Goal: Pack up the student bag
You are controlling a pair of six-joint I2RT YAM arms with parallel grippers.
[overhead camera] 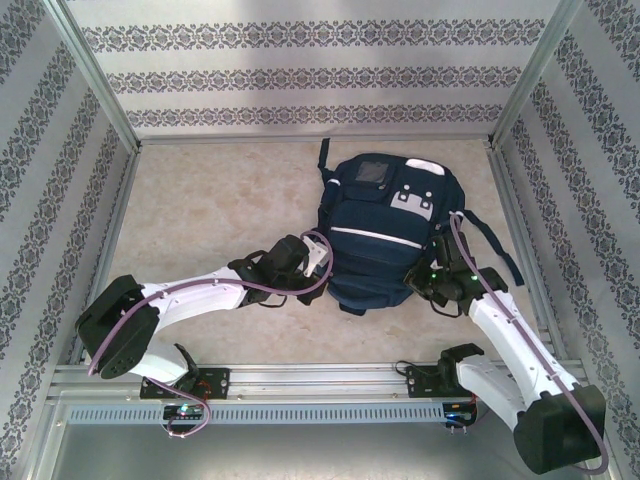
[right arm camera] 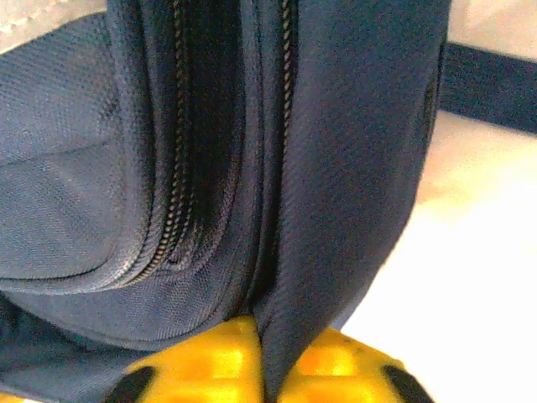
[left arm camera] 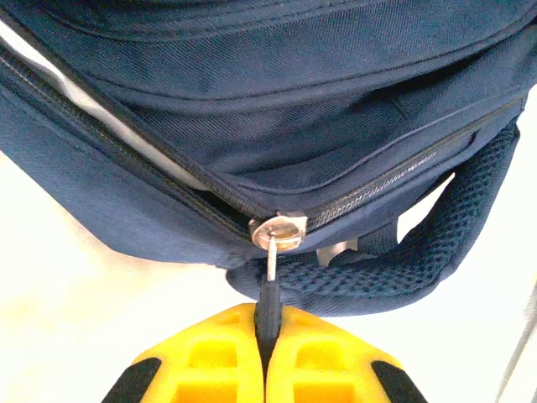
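One student bag [overhead camera: 385,240], two grippers.
It lies front-up, long axis running near to far. The left gripper [left arm camera: 267,323] is pinched on the zipper pull [left arm camera: 270,294], and the right gripper [right arm camera: 270,336] is opening around the student bag's fabric.

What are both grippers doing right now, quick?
Left gripper: closed, holding the zipper pull of the student bag.
Right gripper: opening around a fold of the student bag's fabric.
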